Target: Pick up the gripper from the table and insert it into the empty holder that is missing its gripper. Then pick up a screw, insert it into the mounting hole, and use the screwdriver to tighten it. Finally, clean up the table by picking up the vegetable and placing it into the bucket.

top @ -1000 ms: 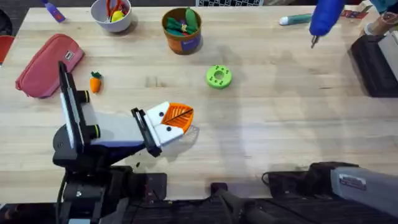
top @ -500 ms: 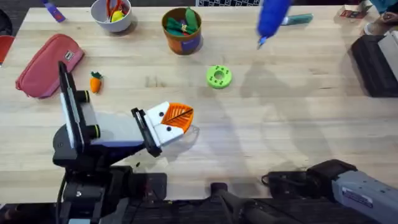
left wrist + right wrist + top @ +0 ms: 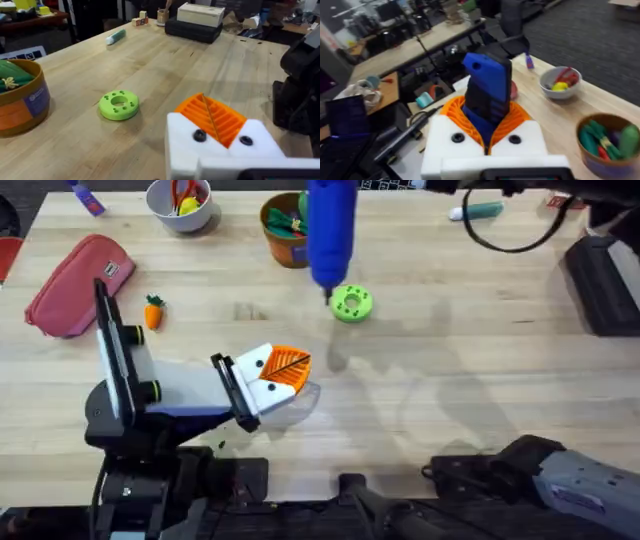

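Black jointed arms with grey link covers, white blocky finger mounts (image 3: 220,150) bearing orange ribbed pads (image 3: 212,117), two dark screws per mount.

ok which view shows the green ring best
The left wrist view: the green ring lies unobstructed, holes visible. Overhead, the screwdriver hangs over its edge. The right wrist view faces elsewhere.

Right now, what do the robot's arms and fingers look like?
Each gripper is a chunky white block with two small black screws and orange ribbed pads: see the left gripper and the right gripper. In the overhead view the left arm is white and black, a black cable loops near the far edge, and the right arm's base is grey.
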Controlling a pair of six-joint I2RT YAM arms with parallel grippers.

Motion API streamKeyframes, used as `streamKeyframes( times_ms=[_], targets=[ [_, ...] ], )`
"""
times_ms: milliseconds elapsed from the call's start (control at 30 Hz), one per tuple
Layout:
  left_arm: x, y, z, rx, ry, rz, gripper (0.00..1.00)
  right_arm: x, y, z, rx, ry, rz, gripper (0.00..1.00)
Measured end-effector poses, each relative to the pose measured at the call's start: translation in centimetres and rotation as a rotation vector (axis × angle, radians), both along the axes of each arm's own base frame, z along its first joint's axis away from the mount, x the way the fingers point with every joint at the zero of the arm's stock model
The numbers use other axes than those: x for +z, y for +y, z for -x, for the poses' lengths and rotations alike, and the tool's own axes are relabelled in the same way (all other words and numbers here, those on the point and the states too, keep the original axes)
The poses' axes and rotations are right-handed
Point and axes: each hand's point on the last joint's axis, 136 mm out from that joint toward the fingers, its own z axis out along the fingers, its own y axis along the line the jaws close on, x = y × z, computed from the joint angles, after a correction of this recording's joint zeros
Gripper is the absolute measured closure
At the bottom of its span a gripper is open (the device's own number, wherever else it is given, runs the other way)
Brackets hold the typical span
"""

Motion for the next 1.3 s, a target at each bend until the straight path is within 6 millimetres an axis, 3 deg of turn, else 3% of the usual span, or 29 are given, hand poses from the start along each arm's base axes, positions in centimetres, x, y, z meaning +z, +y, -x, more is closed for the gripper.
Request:
streamKeyframes(
  times_ms=[200,400,433,767,967,1167,1300],
  targets=[
    [0.0,0.0,0.0,0.0,0.0,0.0,0.994,1.9,2.5,2.8,0.116,-0.112,-0.08,0.978],
    [0.0,0.0,0.0,0.0,0.0,0.0,0.994,-0.3,3.4,5.3,0.217,-0.227,-0.205,0.978],
    [0.0,0.0,0.0,0.0,0.0,0.0,0.994,-0.7,3.4,6.5,0.274,-0.266,-0.218,0.978],
    [0.0,0.0,0.0,0.0,0.0,0.0,0.994,-2.3,5.0,10.6,0.464,-0.394,-0.163,0.978],
    [0.0,0.0,0.0,0.0,0.0,0.0,0.994,-3.0,5.9,10.8,0.494,-0.46,-0.159,0.978],
    [0.0,0.0,0.0,0.0,0.0,0.0,0.994,-2.1,6.4,11.6,0.511,-0.559,-0.202,0.978],
    [0.0,0.0,0.0,0.0,0.0,0.0,0.994,-2.8,7.0,11.5,0.526,-0.552,-0.196,0.978]
  ],
)
